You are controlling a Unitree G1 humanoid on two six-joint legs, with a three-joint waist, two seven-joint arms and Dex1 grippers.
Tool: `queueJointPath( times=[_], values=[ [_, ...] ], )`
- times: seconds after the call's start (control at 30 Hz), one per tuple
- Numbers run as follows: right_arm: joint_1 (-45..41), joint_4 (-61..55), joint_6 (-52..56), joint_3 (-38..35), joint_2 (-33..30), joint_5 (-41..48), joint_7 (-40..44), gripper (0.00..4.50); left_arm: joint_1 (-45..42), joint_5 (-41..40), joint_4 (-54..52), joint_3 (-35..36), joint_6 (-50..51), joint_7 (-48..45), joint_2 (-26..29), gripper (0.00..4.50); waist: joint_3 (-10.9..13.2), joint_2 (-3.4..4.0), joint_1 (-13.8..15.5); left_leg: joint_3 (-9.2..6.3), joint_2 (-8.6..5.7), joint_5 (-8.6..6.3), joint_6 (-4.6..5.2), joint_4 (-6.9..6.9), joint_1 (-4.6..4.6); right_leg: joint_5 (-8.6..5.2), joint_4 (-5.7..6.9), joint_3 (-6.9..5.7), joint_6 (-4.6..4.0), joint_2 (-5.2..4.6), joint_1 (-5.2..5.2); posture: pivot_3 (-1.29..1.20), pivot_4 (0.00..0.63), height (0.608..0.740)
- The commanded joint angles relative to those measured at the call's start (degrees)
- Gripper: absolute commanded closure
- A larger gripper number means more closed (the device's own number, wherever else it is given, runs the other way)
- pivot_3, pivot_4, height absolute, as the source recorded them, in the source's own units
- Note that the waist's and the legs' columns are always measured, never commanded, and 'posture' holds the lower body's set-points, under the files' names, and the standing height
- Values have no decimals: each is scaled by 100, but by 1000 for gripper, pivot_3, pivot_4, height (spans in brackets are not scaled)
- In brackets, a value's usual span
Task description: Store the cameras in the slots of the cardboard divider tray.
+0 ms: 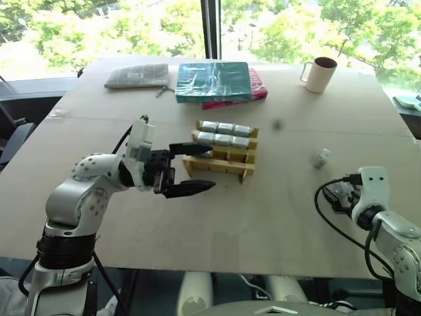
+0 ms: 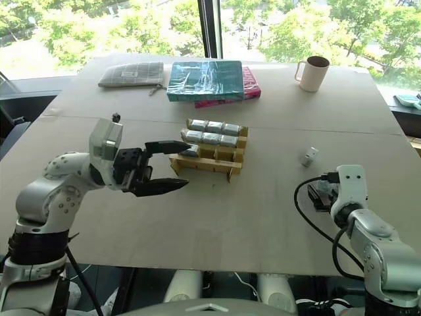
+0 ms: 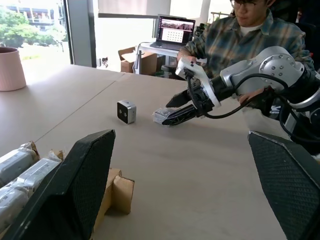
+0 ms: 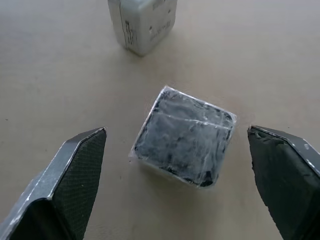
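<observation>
The cardboard divider tray [image 1: 227, 163] sits mid-table. Several silver-grey cameras [image 1: 225, 128] fill its two far rows, and another sits in the near row's left slot; the other near slots show bare cardboard. My left gripper [image 1: 194, 168] hovers open just left of the tray's near corner, pointing across it with nothing between its fingers. On the table at the right lies a dark plastic-wrapped camera [image 4: 185, 137]. My right gripper [image 4: 176, 131] is open with one finger on each side of it, not touching. The left wrist view shows that gripper [image 3: 172, 112] low over the same camera [image 3: 161, 116].
A small white box with a dark face [image 1: 320, 158] stands just beyond the wrapped camera. At the far edge are a teal wrapped book [image 1: 212, 80] on a pink one, a grey pouch [image 1: 137, 76] and a beige mug [image 1: 320, 74]. A person [image 3: 245, 30] sits by the table's right side.
</observation>
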Motion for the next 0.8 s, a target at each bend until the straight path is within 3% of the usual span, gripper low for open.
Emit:
queueJointPath(
  times=[0.03,0.07,0.2,0.37,0.5,0.57,0.7,0.8],
  values=[
    [-126,91,-105,-107,50,-85,-126,540,-162,-40,-91,-87,-83,-125,72,0,1,1,-4,0,0,0,0,0,0,0,0,0,0,0,0,0,150,740],
    [-127,136,-150,-92,51,-103,-127,659,-184,-18,-67,-134,-111,-144,61,0,1,1,-7,1,0,0,0,-1,0,0,0,1,0,0,-1,0,150,740],
    [-68,180,-347,-20,-23,-203,-98,2450,-319,1,-19,-313,-69,-18,-90,0,1,2,-3,1,1,0,0,-6,0,-1,0,2,0,2,-5,0,150,740],
    [481,-365,-1861,647,-1218,-1001,476,2528,-783,-400,-92,-354,960,1065,-399,0,15,22,7,3,-6,-2,4,-5,-8,-5,-2,5,10,2,-8,0,150,740],
    [737,-1569,-3183,1073,-2506,-1015,1927,2528,-2019,-1425,350,-543,3520,1955,-408,0,29,23,-23,7,-8,-4,8,-4,-10,-6,2,13,23,10,-15,0,150,740],
    [579,-1730,-3474,1346,-2881,-1069,2266,2528,-2410,-1698,689,-517,4043,2276,-728,0,28,16,-26,-17,-7,-4,8,-2,-8,-6,0,11,26,28,-15,0,150,740],
    [-663,-1494,-3902,2317,-2982,-1552,2478,2528,-2531,-1780,1092,-632,4535,2509,-1103,0,34,17,-80,-25,-8,-5,6,-3,6,-6,-3,11,26,38,-6,0,150,740],
    [-1270,-1415,-3824,2632,-2867,-1544,2652,2528,-2531,-1741,1070,-699,4580,2550,-1222,0,50,-4,-49,-35,-15,-4,6,-1,-3,-5,2,14,26,36,-15,0,150,740]
  ],
)
